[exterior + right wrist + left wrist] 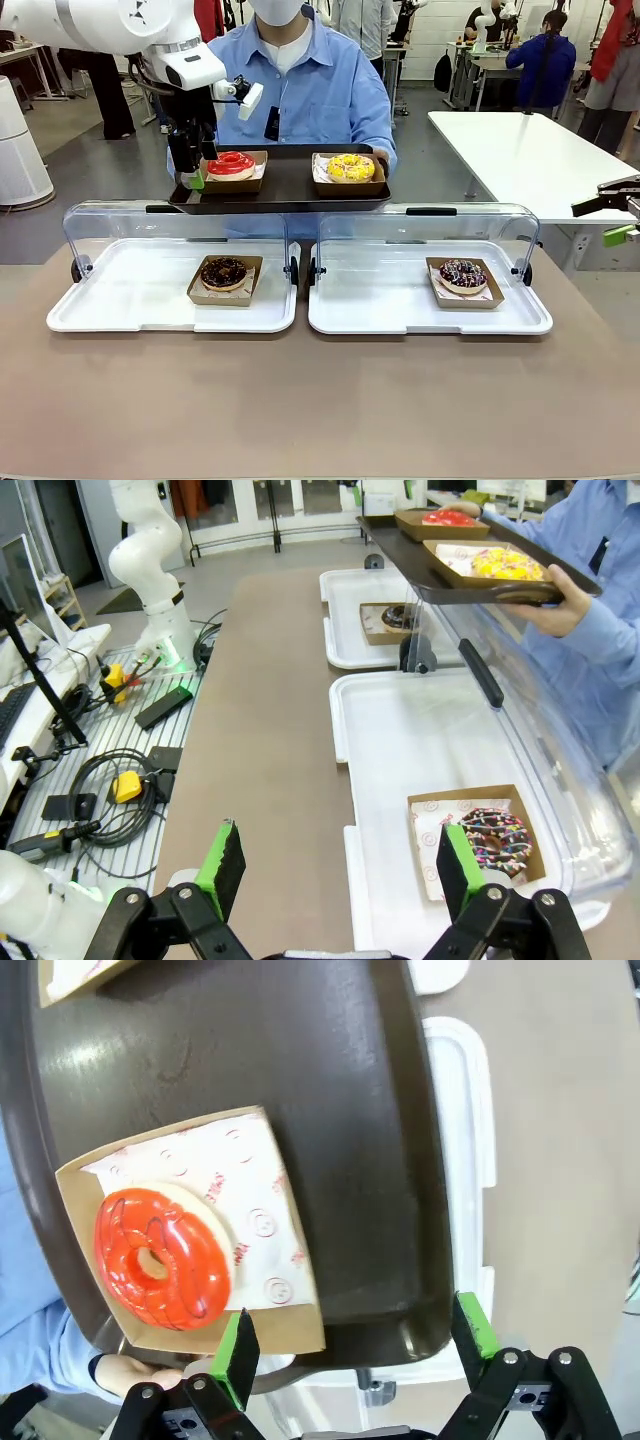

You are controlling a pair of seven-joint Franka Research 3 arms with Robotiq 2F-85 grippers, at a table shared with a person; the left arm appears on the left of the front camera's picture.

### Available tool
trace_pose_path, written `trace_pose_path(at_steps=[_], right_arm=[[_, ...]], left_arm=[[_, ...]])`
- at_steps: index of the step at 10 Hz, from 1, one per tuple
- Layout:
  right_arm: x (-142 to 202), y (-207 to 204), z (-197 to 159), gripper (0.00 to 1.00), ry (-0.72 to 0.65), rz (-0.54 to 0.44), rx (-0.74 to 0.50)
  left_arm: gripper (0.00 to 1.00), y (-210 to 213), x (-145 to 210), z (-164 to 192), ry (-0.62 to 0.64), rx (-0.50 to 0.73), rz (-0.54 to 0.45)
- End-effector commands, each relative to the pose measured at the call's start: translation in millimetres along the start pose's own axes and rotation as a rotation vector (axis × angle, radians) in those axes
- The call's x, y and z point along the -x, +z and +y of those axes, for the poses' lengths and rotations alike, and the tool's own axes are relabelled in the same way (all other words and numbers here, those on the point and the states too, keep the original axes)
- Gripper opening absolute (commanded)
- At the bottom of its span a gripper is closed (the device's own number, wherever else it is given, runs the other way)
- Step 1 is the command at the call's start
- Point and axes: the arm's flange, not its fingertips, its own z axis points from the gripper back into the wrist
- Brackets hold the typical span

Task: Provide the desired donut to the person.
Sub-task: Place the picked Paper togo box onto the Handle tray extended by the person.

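Red donut (160, 1260) near tray (330, 1140) edge; left pincer (355, 1345) spread, seemingly clear; right pincer (340, 865) spread.

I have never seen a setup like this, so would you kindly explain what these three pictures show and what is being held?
Two robot arms share a table with a person. One picture looks across the table from the robot's side; the other two come from cameras on each wrist. The person holds a dark tray carrying a red-glazed donut and a yellow-glazed donut, each in a cardboard box. The left gripper is open beside the red one, holding nothing. On the table, two white display trays hold a chocolate donut and a sprinkled donut. The right gripper is open too.
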Motion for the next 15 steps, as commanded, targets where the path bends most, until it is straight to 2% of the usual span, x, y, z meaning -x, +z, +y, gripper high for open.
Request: trace_pose_path(at_steps=[1,4,7,9,10,11,15], right_arm=[[0,-1,0,1.0,-0.005,-0.002,0.001],[0,-1,0,1.0,-0.005,-0.002,0.001],[0,-1,0,1.0,-0.005,-0.002,0.001],[0,-1,0,1.0,-0.005,-0.002,0.001],[0,-1,0,1.0,-0.005,-0.002,0.001],[0,-1,0,1.0,-0.005,-0.002,0.001],[0,-1,0,1.0,-0.005,-0.002,0.001]], left_arm=[[1.0,30,29,-28,-0.051,0.039,-0.068],[1.0,52,106,-87,-0.053,0.007,-0.114],[1.0,35,159,-117,-0.019,-0.003,-0.107],[1.0,29,175,-125,-0.008,-0.042,-0.114],[1.0,29,179,-128,-0.013,-0.077,-0.079],[1.0,32,175,-120,0.01,0.002,-0.115],[1.0,32,175,-120,0.01,0.002,-0.115]])
